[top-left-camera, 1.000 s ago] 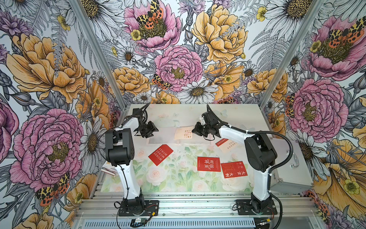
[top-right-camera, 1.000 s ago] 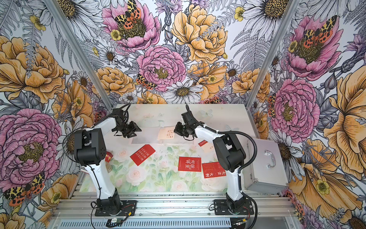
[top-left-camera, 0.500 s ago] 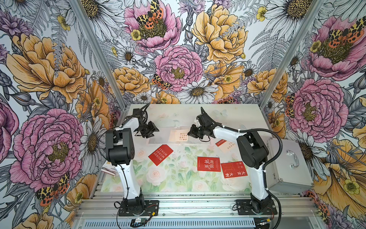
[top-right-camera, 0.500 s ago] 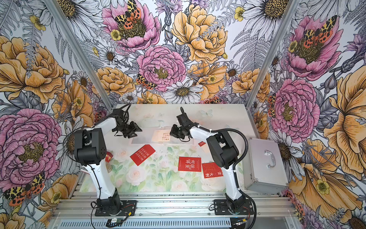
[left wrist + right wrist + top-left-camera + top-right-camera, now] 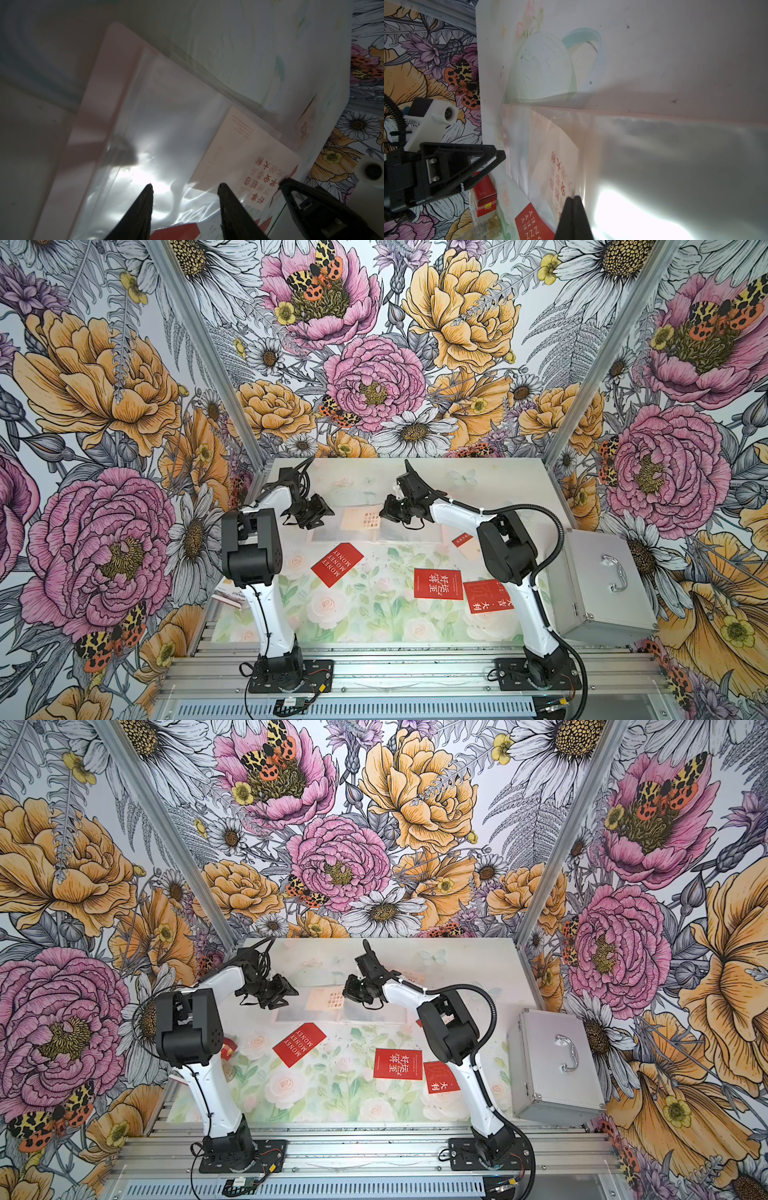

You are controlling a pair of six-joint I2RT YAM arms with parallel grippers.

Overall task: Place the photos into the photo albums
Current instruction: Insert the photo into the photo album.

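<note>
In both top views: your right gripper has travelled left across the open photo album. The cream card went with it onto the left page. The red cards lie loose on the mat.

Left wrist: left gripper hovers over the clear sleeve, unmoved, jaws half apart and empty.

Right wrist: jaws together at the card's edge. You cannot tell pinching from pushing.

Judgement: insertion is under way, but the card is not yet seated.

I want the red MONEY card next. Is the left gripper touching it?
Apart. Both top views show photo album between the left gripper and the red MONEY card.
</note>
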